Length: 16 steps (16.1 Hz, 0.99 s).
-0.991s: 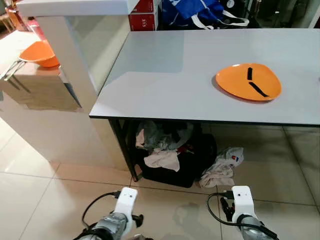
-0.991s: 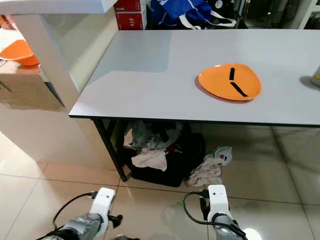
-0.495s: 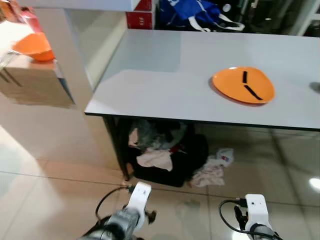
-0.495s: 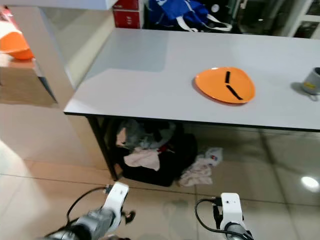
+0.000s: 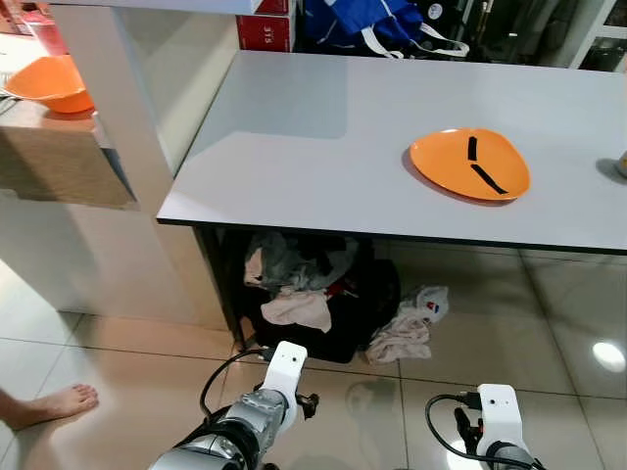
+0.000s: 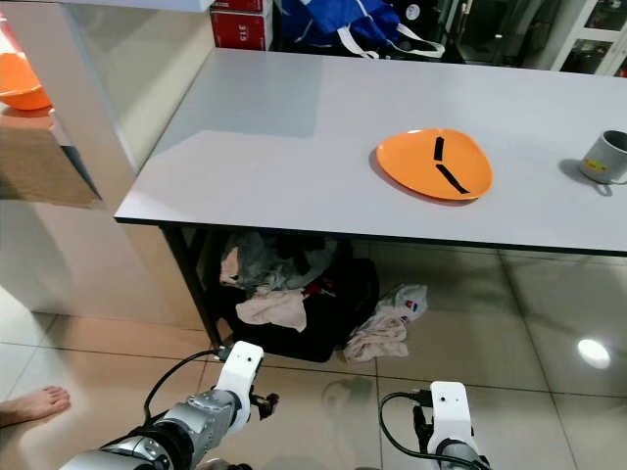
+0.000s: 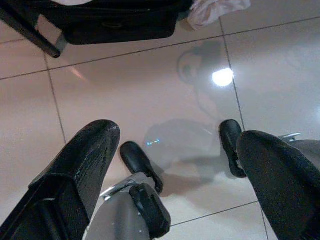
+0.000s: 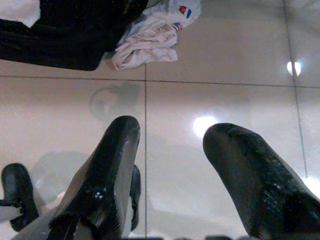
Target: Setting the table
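Grey rectangular surface (image 6: 294, 127) w/ flat orange plate (image 6: 434, 164), grey mug (image 6: 604, 157) near edge. Left gripper (image 7: 175, 165) & right gripper (image 8: 170, 165) fingers spread, nothing held, above glossy tile floor (image 6: 549, 323).

Wide bare stretch across the near left half of the grey table (image 5: 323, 127), with just the orange plate (image 5: 470, 164) and a grey mug (image 6: 606, 157) sitting off to the right. Under it, a black bag (image 5: 333, 313) stuffed with clothes blocks the gap. Open tiles lie ahead, a bare foot (image 5: 44, 404) at left.
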{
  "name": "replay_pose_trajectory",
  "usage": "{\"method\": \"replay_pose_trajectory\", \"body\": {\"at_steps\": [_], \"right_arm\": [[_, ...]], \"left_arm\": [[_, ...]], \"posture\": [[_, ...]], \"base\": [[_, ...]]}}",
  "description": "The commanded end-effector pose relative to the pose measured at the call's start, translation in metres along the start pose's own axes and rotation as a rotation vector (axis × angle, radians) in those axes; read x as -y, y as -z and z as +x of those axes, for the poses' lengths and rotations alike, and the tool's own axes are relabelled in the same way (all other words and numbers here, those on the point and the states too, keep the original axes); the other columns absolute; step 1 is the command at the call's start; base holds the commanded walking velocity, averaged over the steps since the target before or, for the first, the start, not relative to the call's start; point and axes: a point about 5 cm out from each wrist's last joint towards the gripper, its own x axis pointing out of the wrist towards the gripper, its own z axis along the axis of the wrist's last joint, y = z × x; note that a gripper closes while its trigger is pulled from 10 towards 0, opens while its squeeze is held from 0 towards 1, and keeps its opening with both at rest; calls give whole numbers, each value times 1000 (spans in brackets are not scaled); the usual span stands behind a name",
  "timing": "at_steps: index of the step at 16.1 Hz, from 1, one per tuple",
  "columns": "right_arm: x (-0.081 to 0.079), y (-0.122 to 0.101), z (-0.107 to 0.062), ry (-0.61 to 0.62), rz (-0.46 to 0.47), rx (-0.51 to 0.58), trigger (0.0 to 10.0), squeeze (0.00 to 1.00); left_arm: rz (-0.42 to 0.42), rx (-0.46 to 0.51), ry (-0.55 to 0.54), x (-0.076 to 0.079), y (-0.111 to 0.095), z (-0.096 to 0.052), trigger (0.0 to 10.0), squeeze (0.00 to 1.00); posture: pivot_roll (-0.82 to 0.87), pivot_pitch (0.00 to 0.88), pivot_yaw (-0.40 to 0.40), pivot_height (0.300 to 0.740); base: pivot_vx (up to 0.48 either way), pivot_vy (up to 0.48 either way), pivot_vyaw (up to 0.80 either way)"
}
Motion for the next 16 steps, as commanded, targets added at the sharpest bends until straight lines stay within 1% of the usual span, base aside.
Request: {"method": "replay_pose_trajectory", "body": {"at_steps": [1,3,4,5,7,8,9,11,12,13,16], "right_arm": [[-2,4,-1,-2,24,-6,10000,0],[-7,3,0,-14,30,-7,10000,0],[-10,2,0,-28,23,-13,10000,0],[-11,2,1,-34,32,-18,10000,0],[-12,1,2,-40,54,-17,10000,0],[-15,-1,2,-69,126,-12,10000,0],[-18,0,3,-77,196,-21,10000,0],[-20,3,2,-80,222,-39,10000,0],[-23,5,2,-91,200,-64,10000,0],[-24,6,2,-91,188,-71,10000,0],[-20,11,1,-68,184,-94,10000,0]], "left_arm": [[13,12,-4,2,-2,0,10000,0],[35,37,-3,4,-9,0,10000,0],[38,66,-23,4,-16,0,10000,0],[16,104,-81,-1,-24,-1,10000,0],[32,97,-109,-3,-25,-1,10000,0],[69,63,-120,-4,-20,-1,10000,0],[80,39,-141,-9,-14,-1,10000,0],[69,39,-144,-10,-14,-1,10000,0],[29,49,-129,-9,-15,-1,10000,0],[16,57,-123,-7,-18,-1,10000,0],[4,54,-127,-11,-13,-1,10000,0]], "posture": [[-144,0,37,735],[-138,0,42,735],[-141,0,47,735],[-139,0,48,735],[-128,0,51,735],[-120,0,53,735],[-113,0,53,735],[-106,0,54,735],[-95,0,53,735],[-94,0,52,735],[-96,0,49,735]], "base": [[0,0,0],[0,0,0],[0,0,0],[0,0,0],[0,0,0],[0,0,0],[0,0,0],[0,0,0],[0,0,0],[0,0,0],[0,0,0]]}}
